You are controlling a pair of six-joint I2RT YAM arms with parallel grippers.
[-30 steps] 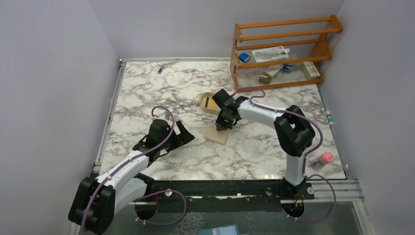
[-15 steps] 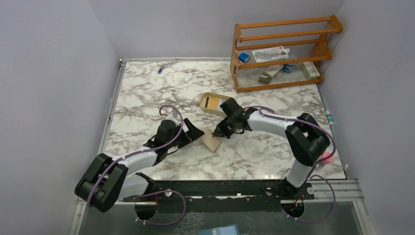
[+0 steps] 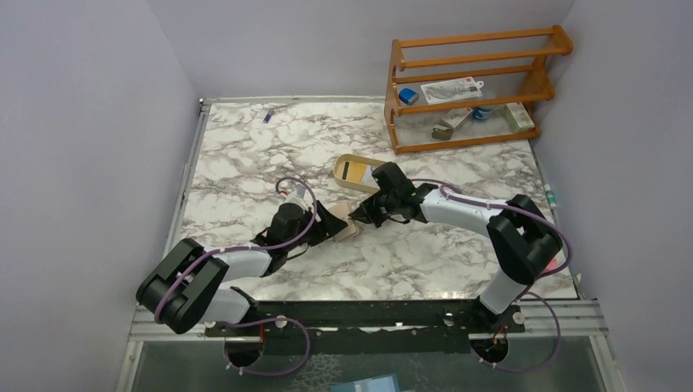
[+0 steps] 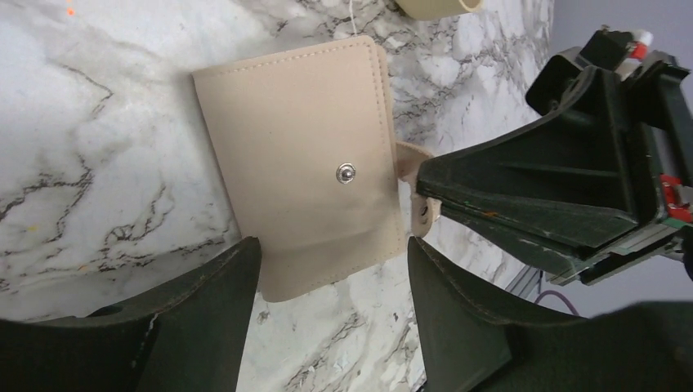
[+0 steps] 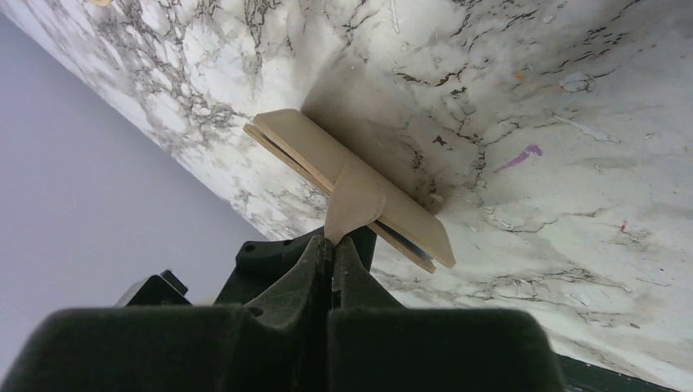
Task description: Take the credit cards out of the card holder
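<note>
Card holder (image 3: 346, 226): closed, beige outer face toward left claw, held tilted up on edge by its tab in right claw. Position: near tray (image 3: 342, 166), on the tray side facing the arm bases. Snap stud (image 4: 346, 172) exposed on outer face. Tab (image 4: 411, 160) unfastened, projecting past the edge of the card holder. Thin bluish edge visible between the two leaves in right wrist view; cannot tell whether it is a card.

Right claw (image 3: 359, 217): fully closed on tab, free end of tab pinched between the fingertips, no gap left. Position: just on the near side of tray, reaching in from tray's right.

Left claw (image 3: 325, 222): spread wide, gripping nothing. Position: farther from tray than right claw, toward tray's near left. In left wrist view, fingers (image 4: 204, 310) straddle one edge of the card holder: one overlaps a corner, the other sits beside the tab-side edge. Contact with the card holder cannot be told.
</note>
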